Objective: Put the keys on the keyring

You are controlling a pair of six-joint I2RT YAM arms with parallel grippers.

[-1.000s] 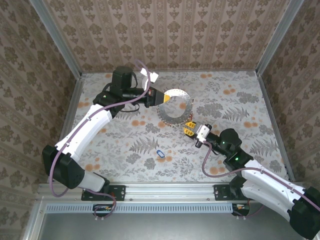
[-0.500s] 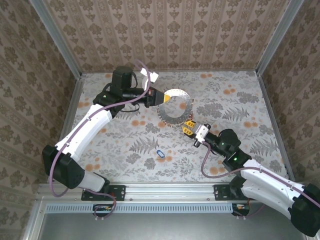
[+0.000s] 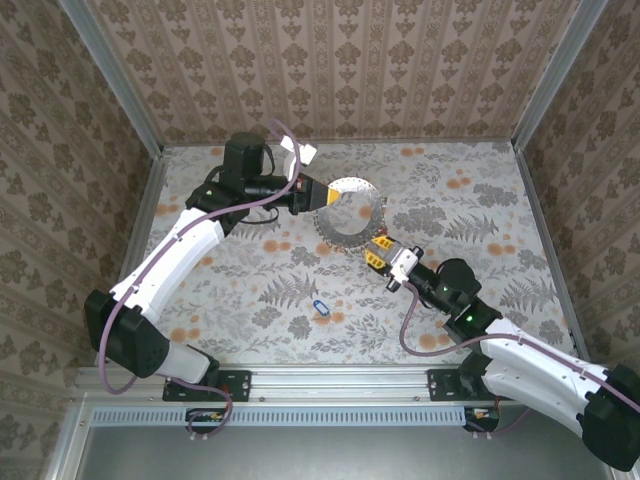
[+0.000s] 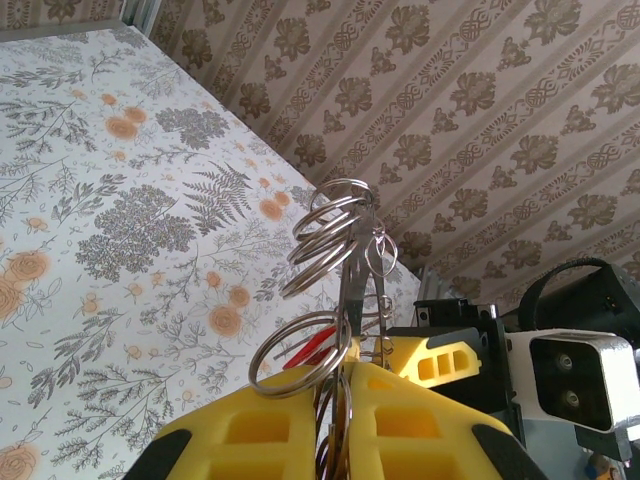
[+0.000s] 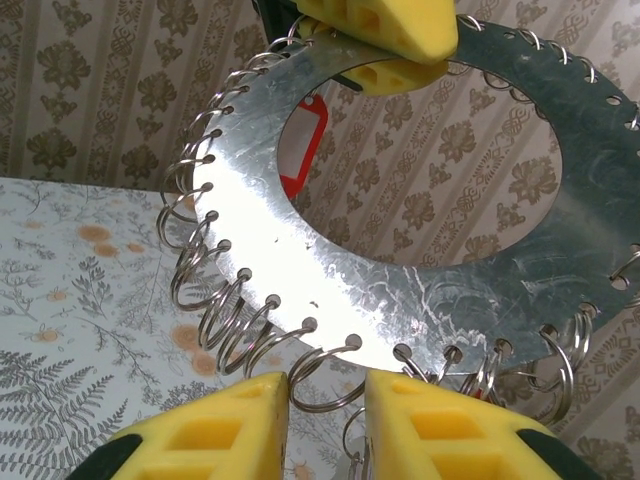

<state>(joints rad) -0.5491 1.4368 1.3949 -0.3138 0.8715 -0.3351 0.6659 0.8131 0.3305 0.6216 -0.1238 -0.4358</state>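
Note:
The keyring (image 3: 338, 236) is a big flat metal ring edged with many split rings, held upright above the table. My left gripper (image 3: 320, 197) is shut on its left rim; in the left wrist view the yellow fingers (image 4: 265, 440) pinch the plate edge-on, under the keyring's loops (image 4: 325, 235). My right gripper (image 3: 376, 250) is at the keyring's lower right edge. In the right wrist view its jaws (image 5: 327, 385) stand apart with one split ring of the keyring (image 5: 400, 270) between them. A red-tagged key (image 5: 303, 140) hangs beyond the hole. A blue-tagged key (image 3: 320, 306) lies on the table.
Wallpapered walls with aluminium posts (image 3: 120, 90) close the table on three sides. The floral tablecloth (image 3: 470, 200) is bare to the right and at the front left. The right arm's wrist camera (image 4: 570, 375) sits close in front and to the right of the keyring.
My right gripper has crept up and left toward the keyring's lower edge and its jaws have widened. The left arm and the keyring have stayed put.

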